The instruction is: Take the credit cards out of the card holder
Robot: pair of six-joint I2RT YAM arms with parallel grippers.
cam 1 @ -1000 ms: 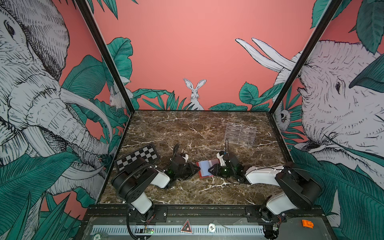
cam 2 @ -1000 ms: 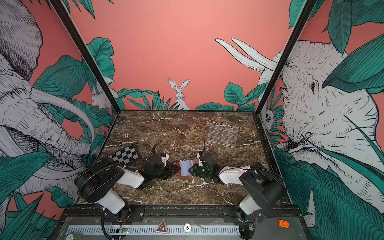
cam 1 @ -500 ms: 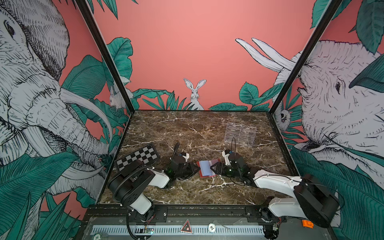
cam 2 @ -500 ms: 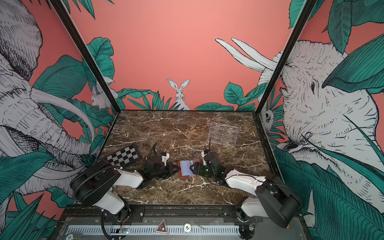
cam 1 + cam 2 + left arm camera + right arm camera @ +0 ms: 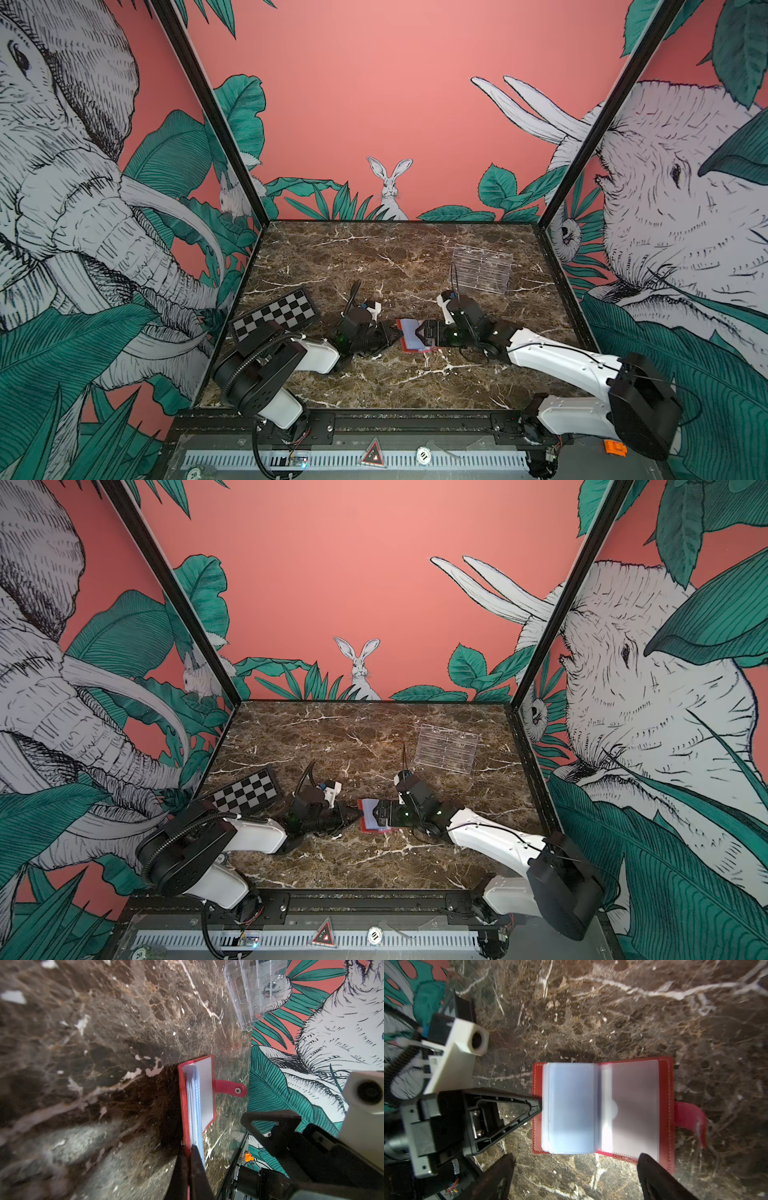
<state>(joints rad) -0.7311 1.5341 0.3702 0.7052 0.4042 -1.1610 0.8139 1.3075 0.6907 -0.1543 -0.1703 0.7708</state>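
The red card holder (image 5: 665,1093) lies open flat on the marble table, its snap tab (image 5: 230,1088) sticking out to one side; both top views show it mid-table (image 5: 409,338) (image 5: 368,818). The left stack is pale blue clear sleeves, with no card to be seen in the top one. The right page (image 5: 633,1105) looks whitish and blurred. My left gripper (image 5: 189,1150) is shut on the holder's left cover edge, low on the table (image 5: 397,334). My right gripper (image 5: 576,1157) hangs open just above the holder's near edge, touching nothing, seen in a top view (image 5: 380,812).
A clear acrylic tiered stand (image 5: 482,272) (image 5: 446,750) stands at the back right. A black-and-white chequered board (image 5: 276,318) (image 5: 245,796) lies at the left, behind my left arm. The enclosure walls close in on both sides.
My right gripper's jaws have spread wide over the open holder, and the right arm has stretched out from its folded pose. The left gripper has closed on the cover edge.
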